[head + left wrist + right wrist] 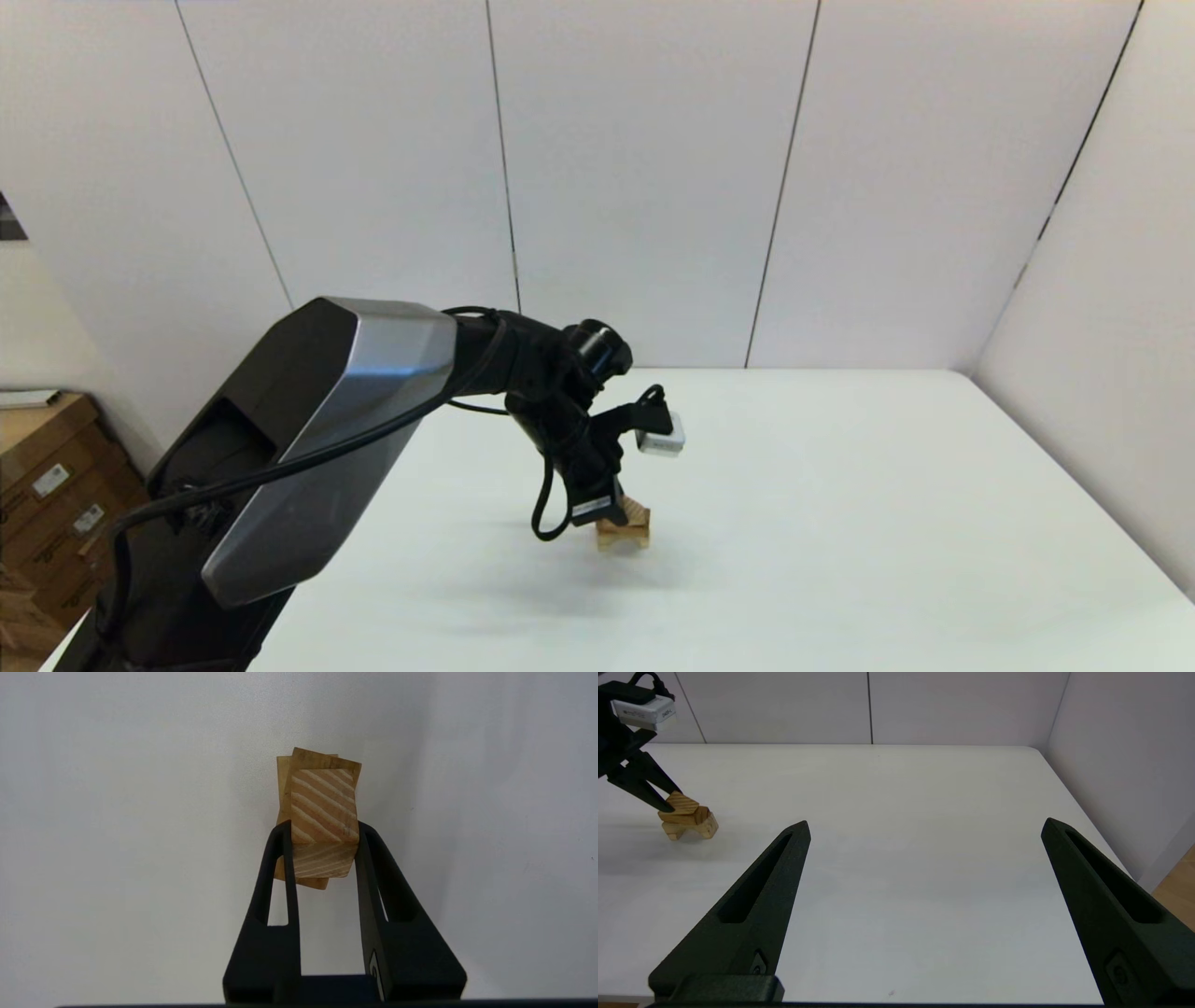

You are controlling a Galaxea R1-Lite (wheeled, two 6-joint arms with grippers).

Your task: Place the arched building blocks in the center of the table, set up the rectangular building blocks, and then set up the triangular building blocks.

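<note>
Left hand (322, 833) gripping triangular block (324, 812) atop stacked blocks; right hand (924, 828) open

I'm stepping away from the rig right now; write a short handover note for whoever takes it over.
Left gripper: shut on the triangle, at the top of the stack near mid-table.
Right gripper: open, idle over the table's right side, holding nothing.
Blocks: arch stands on its legs; bar lies on it; the triangle sits on or just above the bar, skewed to it; contact can't be confirmed.
Done: arch placed, bar set on it.
Left: settle the triangle, open the left gripper, withdraw without knocking the stack.
</note>
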